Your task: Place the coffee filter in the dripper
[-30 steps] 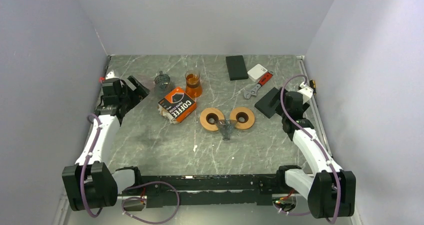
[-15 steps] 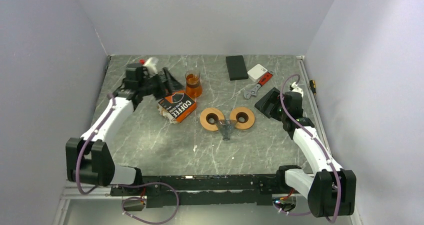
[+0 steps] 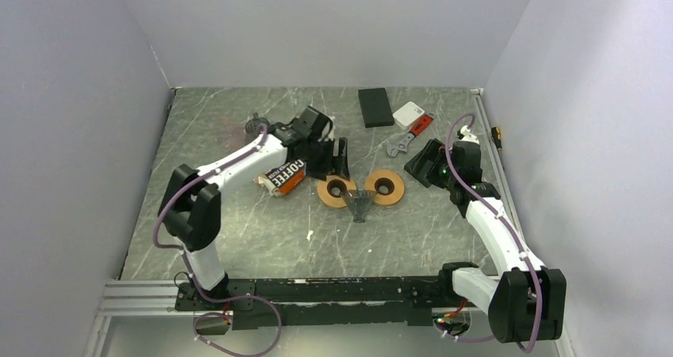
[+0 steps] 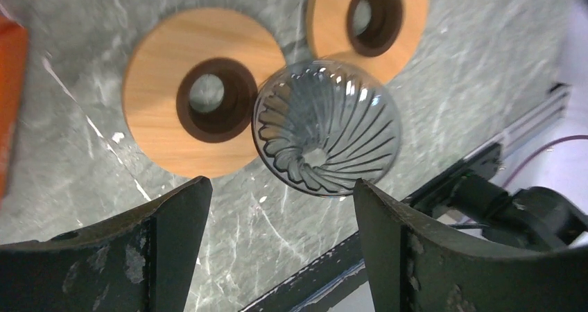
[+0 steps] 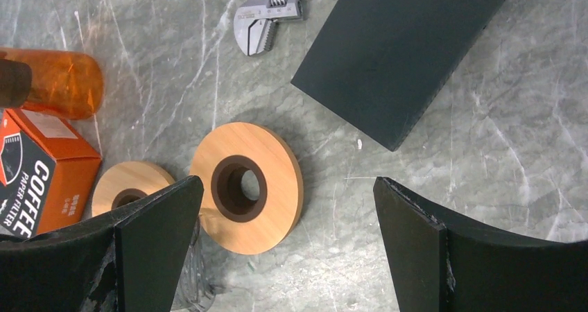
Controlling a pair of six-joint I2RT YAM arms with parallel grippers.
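Left pincer (image 4: 283,186): fingers spread wide, nothing between them. We are looking down through the gap at the glass dripper (image 4: 324,137), its mouth facing us, spiral ribs showing, no paper inside.

Just beyond the dripper, two wooden rings (image 4: 208,104) are lying flat on the marble table (image 4: 83,173). The dripper is sitting against both and seated in neither. It is standing upright.

Farther out, past the nearer ring, the orange filter box (image 3: 284,174) is lying beside our left forearm. We are finding no loose coffee filter in any view, so we are judging it is inside that box.

Across the rings from the left pincer, the right pincer (image 5: 288,184) is hovering, equally spread and empty. A wrench (image 5: 267,14) and a black slab (image 5: 402,48) are lying beyond it.

Our reading: nothing is done yet, and grasping the dripper with the left pincer is the step in hand. For doing it well, we are suggesting:
- the left pincer goes to the dripper, being nearer
- pinch one sheet by its edge, lightly; thin paper probably crumples, and a stack may come up together
- the left pincer steadies the dripper, which looks light and unseated
- lower the filter point first and let go only once it is resting on the ribs
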